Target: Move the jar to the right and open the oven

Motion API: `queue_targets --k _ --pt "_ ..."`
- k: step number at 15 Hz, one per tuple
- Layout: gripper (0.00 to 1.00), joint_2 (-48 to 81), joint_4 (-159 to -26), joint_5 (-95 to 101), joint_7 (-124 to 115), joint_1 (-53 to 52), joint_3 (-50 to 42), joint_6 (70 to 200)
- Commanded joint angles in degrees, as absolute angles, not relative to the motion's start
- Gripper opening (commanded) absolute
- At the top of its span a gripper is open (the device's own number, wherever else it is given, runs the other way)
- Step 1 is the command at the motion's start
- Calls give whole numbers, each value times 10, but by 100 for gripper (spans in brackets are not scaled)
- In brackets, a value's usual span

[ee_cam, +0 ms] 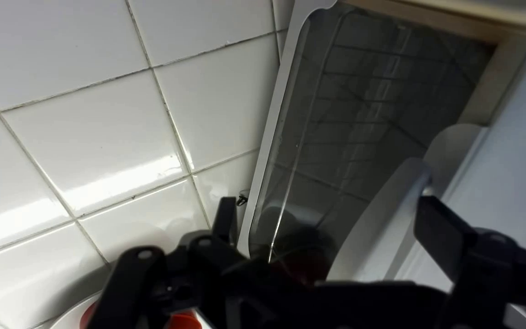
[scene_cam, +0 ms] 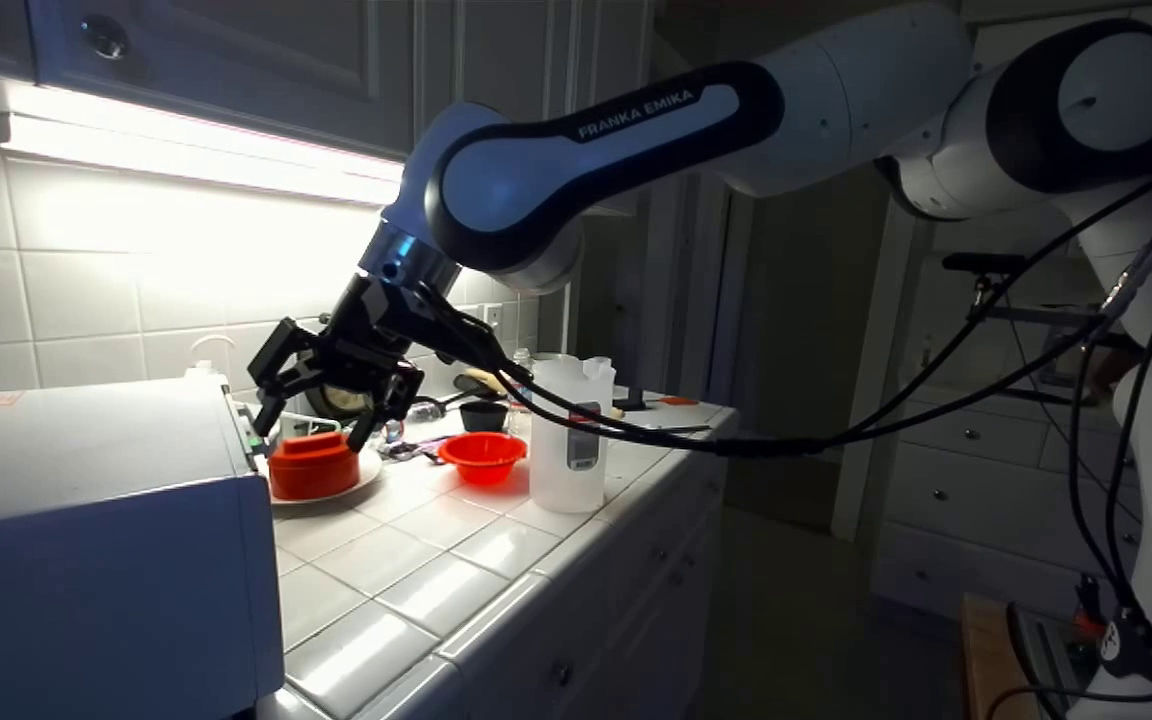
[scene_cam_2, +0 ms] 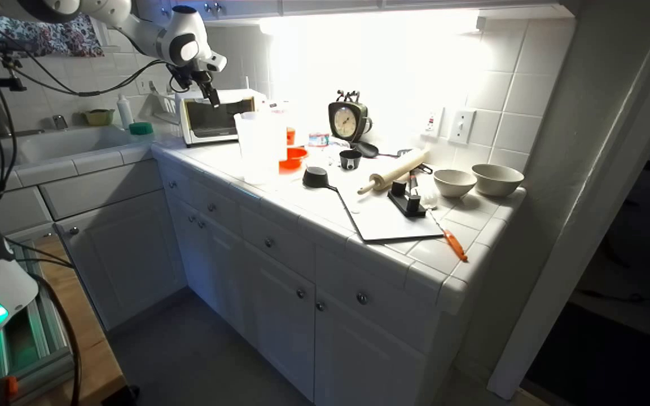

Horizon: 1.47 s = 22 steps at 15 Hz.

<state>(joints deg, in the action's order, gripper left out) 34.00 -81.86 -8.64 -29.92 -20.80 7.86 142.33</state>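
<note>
The white oven [scene_cam: 106, 560] sits on the counter, its dark glass front [scene_cam_2: 212, 119] upright. My gripper [scene_cam: 310, 430] is at that front, fingers spread wide and pointing down. In the wrist view, the pale oven handle [ee_cam: 381, 219] runs between the open fingers of my gripper [ee_cam: 329, 205]. One finger [ee_cam: 443, 233] lies close against the handle's outer end; contact is unclear. Nothing is gripped. The tall translucent jar [scene_cam: 554, 480] stands upright by the counter's front edge, apart from the gripper and to the right of the oven in an exterior view [scene_cam_2: 260, 149].
Just under the fingers, a red container [scene_cam: 314, 468] rests on a white plate [scene_cam: 368, 468]. A low red bowl [scene_cam: 483, 457] stands between it and the jar. Further along are a clock [scene_cam_2: 347, 120], a rolling pin [scene_cam_2: 395, 171] and two pale bowls [scene_cam_2: 497, 179]. Cables [scene_cam: 766, 447] cross before the jar.
</note>
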Motion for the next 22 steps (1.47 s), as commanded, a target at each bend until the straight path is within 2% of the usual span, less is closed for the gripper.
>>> queue_targets --k 1,4,6,8,12,14,19,22 --pt "86 358 -797 -68 -302 -222 63 1419" --pt "72 360 -793 -67 -302 -224 61 1418" --pt "54 361 -790 -67 -302 -226 61 1418" --pt "51 362 -791 -66 -302 -228 59 1418" --pt "60 363 -792 -63 -301 -228 55 1416" --pt "61 363 -793 -61 -301 -226 53 1415" --pt "56 364 -798 -62 -301 -222 45 1415" --pt "56 366 -798 -62 -301 -220 41 1412"
